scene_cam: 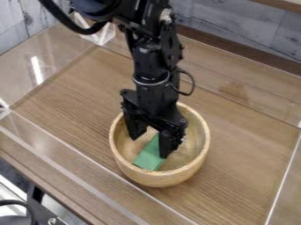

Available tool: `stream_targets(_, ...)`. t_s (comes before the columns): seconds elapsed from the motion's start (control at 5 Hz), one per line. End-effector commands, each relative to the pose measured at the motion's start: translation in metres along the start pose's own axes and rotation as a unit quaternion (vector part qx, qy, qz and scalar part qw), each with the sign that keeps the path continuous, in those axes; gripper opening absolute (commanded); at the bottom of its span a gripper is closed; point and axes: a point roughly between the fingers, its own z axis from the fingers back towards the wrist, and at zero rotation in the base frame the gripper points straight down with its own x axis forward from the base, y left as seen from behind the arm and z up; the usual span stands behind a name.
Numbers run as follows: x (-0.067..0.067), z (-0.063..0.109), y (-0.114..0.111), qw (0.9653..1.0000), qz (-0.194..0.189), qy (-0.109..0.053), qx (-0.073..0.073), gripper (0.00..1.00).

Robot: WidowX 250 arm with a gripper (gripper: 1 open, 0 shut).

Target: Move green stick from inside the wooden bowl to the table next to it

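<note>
The wooden bowl [129,166] sits on the table [70,97] toward the front. Inside it lies the green stick [150,155], leaning up against the bowl's inside, its upper end hidden between the gripper's fingers. My black gripper [154,136] points straight down into the bowl with its jaws wide open, one finger on each side of the stick. Whether the fingers touch the stick I cannot tell.
Low clear acrylic walls [41,149] edge the tabletop on the left, front and right. Bare wood-grain surface stretches left and right of the bowl. The black arm [147,44] rises from the bowl toward the top left.
</note>
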Motion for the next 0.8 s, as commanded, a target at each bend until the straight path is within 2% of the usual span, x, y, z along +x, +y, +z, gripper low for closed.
stream_targets(0.0,0.0043,0.003,0.0029,0.9999,0.001,-0.015,0.005,1.0)
stream_targets(0.6,0.0045,-0.0063,0.0043,0.9998,0.003,-0.014,0.009,1.0)
